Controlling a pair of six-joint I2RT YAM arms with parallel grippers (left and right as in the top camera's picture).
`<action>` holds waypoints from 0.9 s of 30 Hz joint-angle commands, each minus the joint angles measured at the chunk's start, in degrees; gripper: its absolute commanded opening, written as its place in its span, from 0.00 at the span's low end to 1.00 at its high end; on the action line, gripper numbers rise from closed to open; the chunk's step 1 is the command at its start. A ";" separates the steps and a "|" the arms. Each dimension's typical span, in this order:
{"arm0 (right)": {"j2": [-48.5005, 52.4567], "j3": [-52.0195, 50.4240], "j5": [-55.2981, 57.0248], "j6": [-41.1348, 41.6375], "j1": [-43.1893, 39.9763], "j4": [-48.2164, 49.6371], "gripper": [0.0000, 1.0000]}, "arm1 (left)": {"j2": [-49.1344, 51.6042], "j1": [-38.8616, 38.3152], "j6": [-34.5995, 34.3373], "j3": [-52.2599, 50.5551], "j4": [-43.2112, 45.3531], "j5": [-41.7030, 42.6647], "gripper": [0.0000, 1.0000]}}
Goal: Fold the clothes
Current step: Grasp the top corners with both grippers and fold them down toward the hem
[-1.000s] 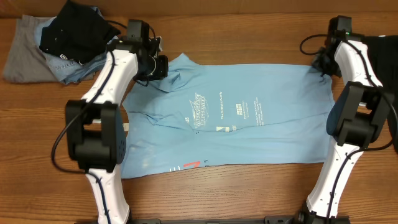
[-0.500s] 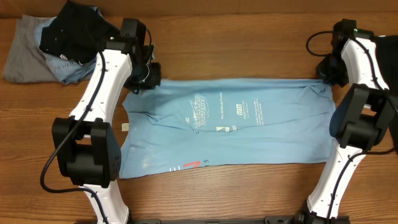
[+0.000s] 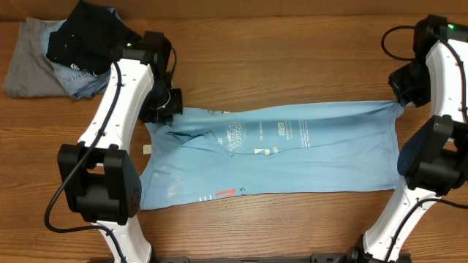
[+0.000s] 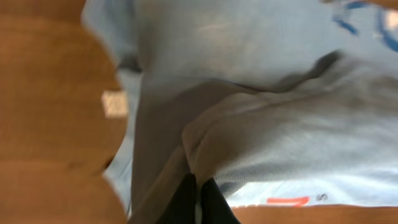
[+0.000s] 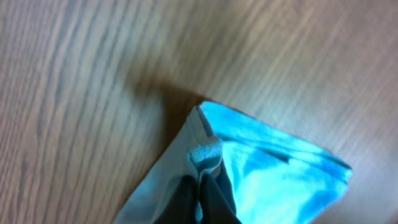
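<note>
The light blue T-shirt (image 3: 292,157) lies spread on the tabletop (image 3: 292,58) between the two arms, and its long axis runs from left to right. The left end effector (image 3: 170,108) is clamped on the far left corner of the cloth. The right end effector (image 3: 401,102) is clamped on the far right corner. From both, the rest of the shirt lies toward the robot, so I judge the fold must travel that way, with both arms together.
</note>
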 commanded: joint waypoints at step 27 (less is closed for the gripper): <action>-20.39 -20.85 -0.39 -0.13 -1.68 -1.86 0.04 | -1.99 -0.11 -4.66 -10.32 -1.62 -6.91 0.04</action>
